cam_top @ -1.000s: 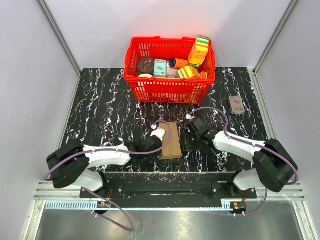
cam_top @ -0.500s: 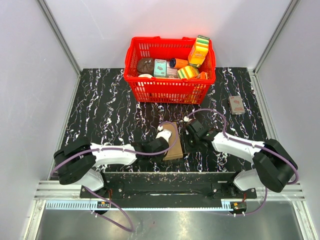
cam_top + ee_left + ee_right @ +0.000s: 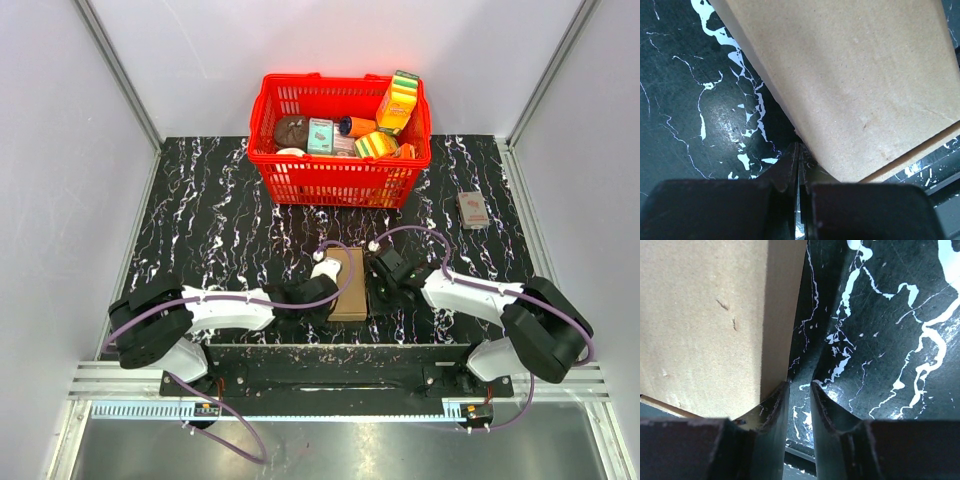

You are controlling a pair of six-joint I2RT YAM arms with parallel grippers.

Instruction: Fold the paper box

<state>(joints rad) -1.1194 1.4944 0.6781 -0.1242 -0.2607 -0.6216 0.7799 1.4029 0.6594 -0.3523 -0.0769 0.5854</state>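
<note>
The paper box (image 3: 349,283) is a closed flat brown cardboard mailer lying near the table's front middle. My left gripper (image 3: 320,291) is shut and empty, with its tips against the box's left side. In the left wrist view the box (image 3: 855,80) fills the upper right, just above the closed fingertips (image 3: 791,160). My right gripper (image 3: 377,285) presses against the box's right side. In the right wrist view its jaws stand a narrow slit apart with only table between them. Its left finger (image 3: 772,405) touches the side wall of the box (image 3: 705,325).
A red basket (image 3: 340,178) holding several colourful packets stands at the back centre. A small brown-red packet (image 3: 472,210) lies at the right. The black marbled table (image 3: 210,230) ends at a metal rail just below the box.
Both grippers have closed in on the box from either side. The left one moved right, the right one moved left, and the box now lies squarer between them.
</note>
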